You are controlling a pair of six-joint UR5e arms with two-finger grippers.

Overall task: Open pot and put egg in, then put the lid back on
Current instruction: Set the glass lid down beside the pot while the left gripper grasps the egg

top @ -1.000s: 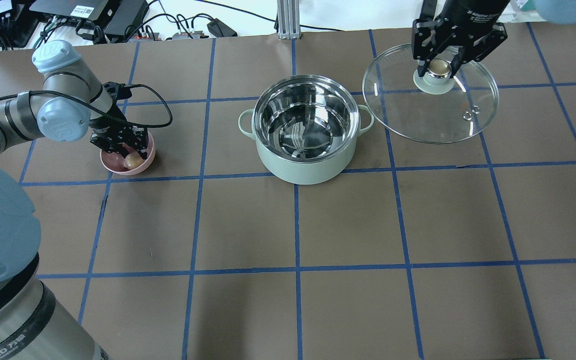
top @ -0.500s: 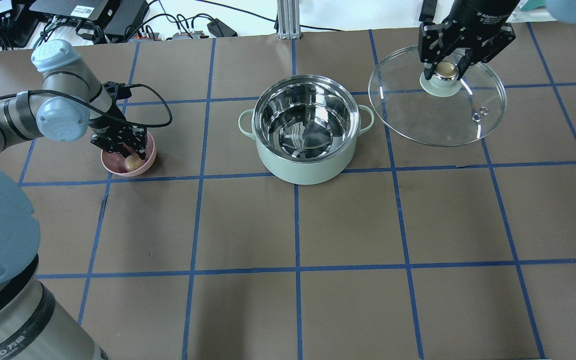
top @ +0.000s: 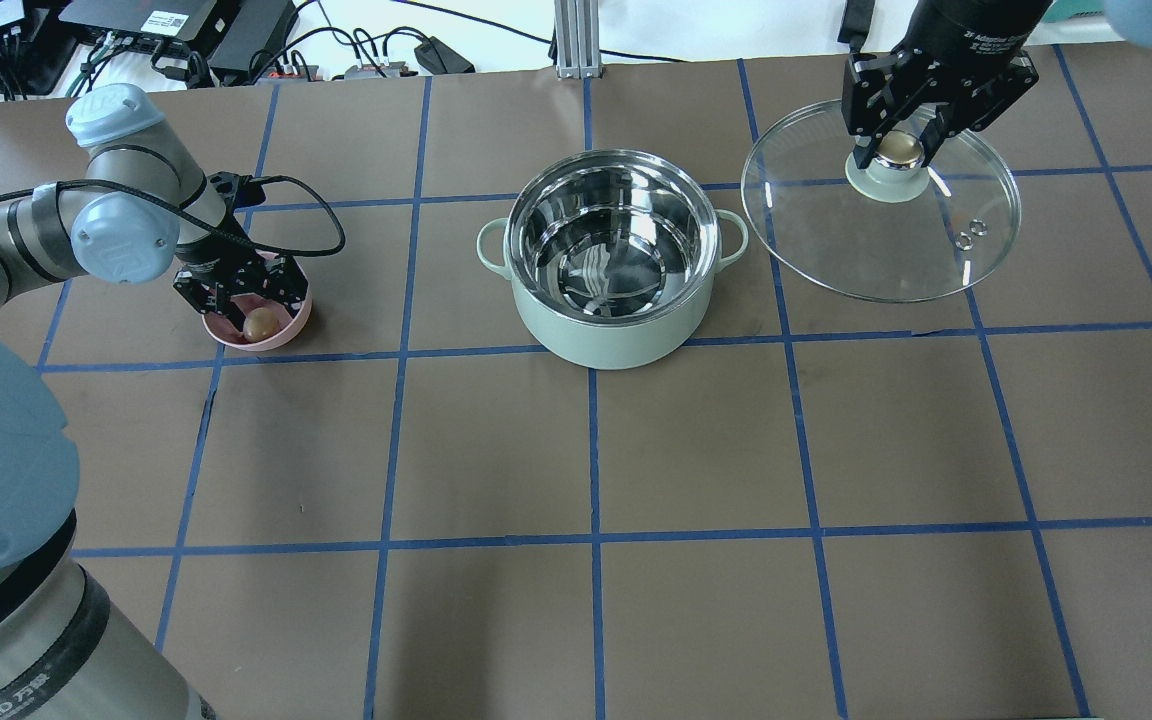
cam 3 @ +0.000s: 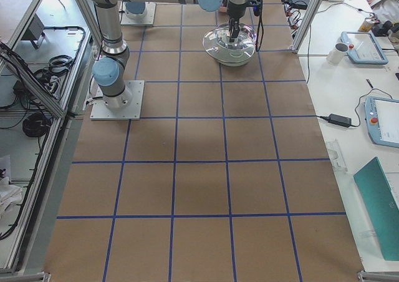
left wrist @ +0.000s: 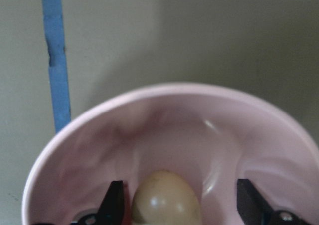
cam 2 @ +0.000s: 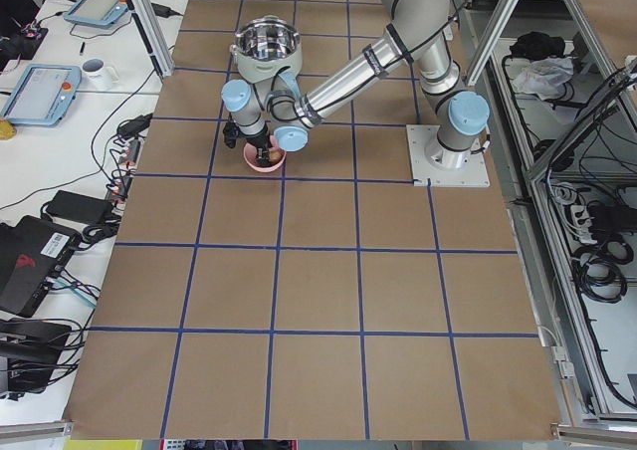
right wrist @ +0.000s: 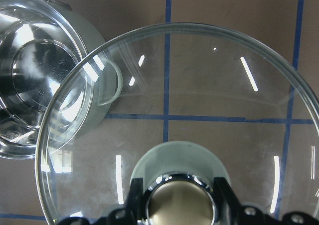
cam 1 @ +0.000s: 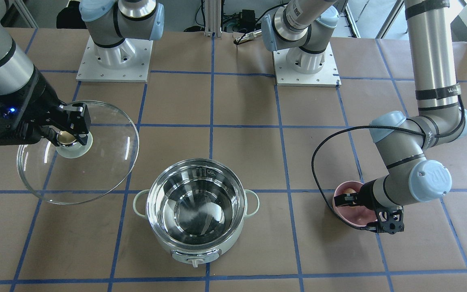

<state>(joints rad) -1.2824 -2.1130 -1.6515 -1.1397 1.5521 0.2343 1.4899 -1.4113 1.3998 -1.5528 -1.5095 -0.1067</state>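
Observation:
The mint-green pot (top: 611, 262) stands open at the table's middle, its steel inside empty; it also shows in the front view (cam 1: 196, 211). My right gripper (top: 899, 150) is shut on the gold-capped knob (right wrist: 180, 201) of the glass lid (top: 881, 235) and holds it tilted to the right of the pot. The tan egg (top: 259, 324) lies in a pink bowl (top: 294, 322) at the left. My left gripper (left wrist: 182, 205) is open and reaches down into the bowl, its fingers either side of the egg (left wrist: 166, 200), which sits near one finger.
Blue tape lines grid the brown table. Cables and electronics (top: 186, 40) lie beyond the far edge. The two arm bases (cam 1: 114, 56) stand at the robot's side of the table. The lid's rim (right wrist: 70, 110) overlaps the pot's handle in the right wrist view.
My right gripper has carried the lid a little further right, away from the pot. My left gripper has turned slightly over the bowl; the egg stays in the bowl.

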